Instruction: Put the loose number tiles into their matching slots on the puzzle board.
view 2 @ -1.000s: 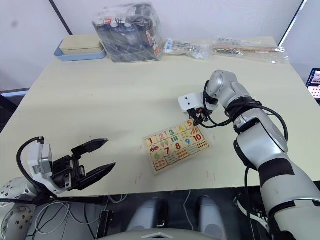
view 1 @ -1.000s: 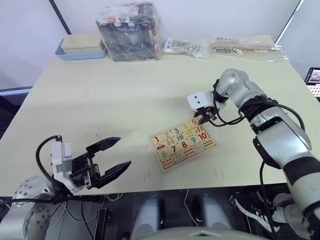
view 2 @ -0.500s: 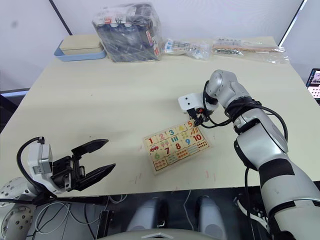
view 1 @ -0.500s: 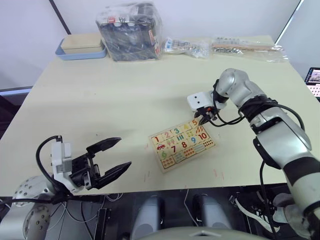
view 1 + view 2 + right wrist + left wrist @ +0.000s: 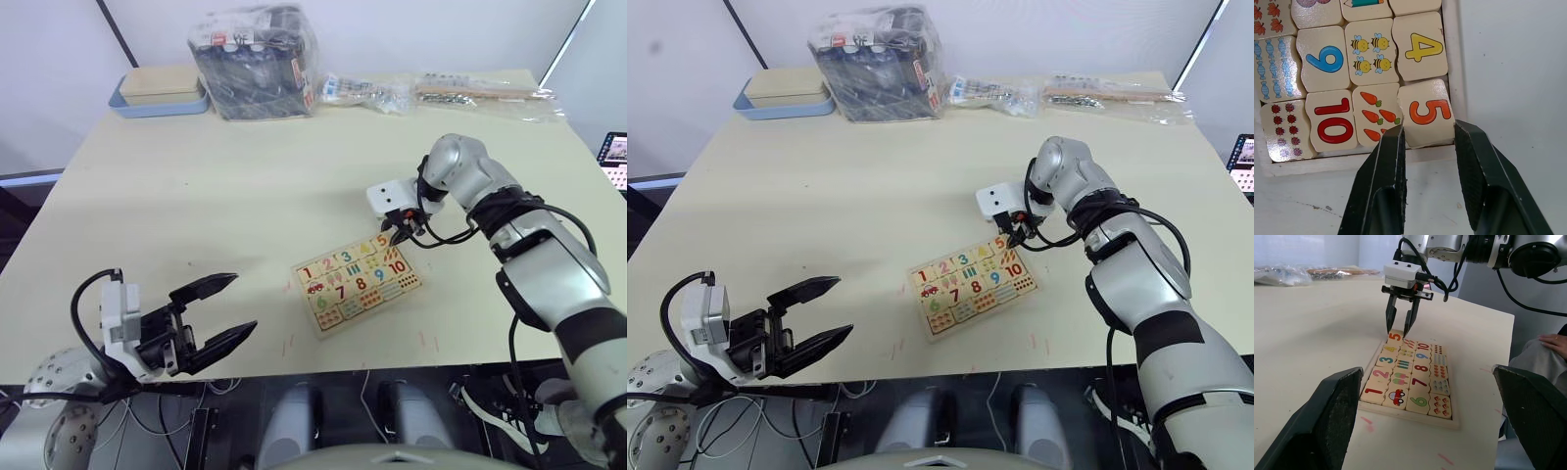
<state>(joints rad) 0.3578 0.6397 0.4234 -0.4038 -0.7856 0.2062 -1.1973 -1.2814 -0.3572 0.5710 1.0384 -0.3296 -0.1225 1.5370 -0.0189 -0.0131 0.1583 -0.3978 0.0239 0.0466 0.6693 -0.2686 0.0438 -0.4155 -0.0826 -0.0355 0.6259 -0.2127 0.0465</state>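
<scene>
On the pale table (image 5: 245, 186), near its front edge: one puzzle board (image 5: 359, 283), flat rectangular pale wood, lying askew, its grid printed with coloured numbers and small counting pictures. Tiles 1 to 4 sit in the top row. Tile 5 (image 5: 1427, 112), a small wooden square with rounded corners and an orange digit, lies at the board's corner slot, slightly crooked, its lower edge over the frame.

Right gripper (image 5: 1429, 142): two black ribbed fingers (image 5: 1388, 166), parted, one on each side of tile 5, close against its edges; actual contact cannot be told.

Left gripper (image 5: 217, 311): black fingers spread wide and empty, above the table's front-left area, well apart from the board.

Far edge of table: blue tray with beige box (image 5: 159, 90); clear plastic bag of dark items (image 5: 257, 61); further plastic packets (image 5: 367, 92).
</scene>
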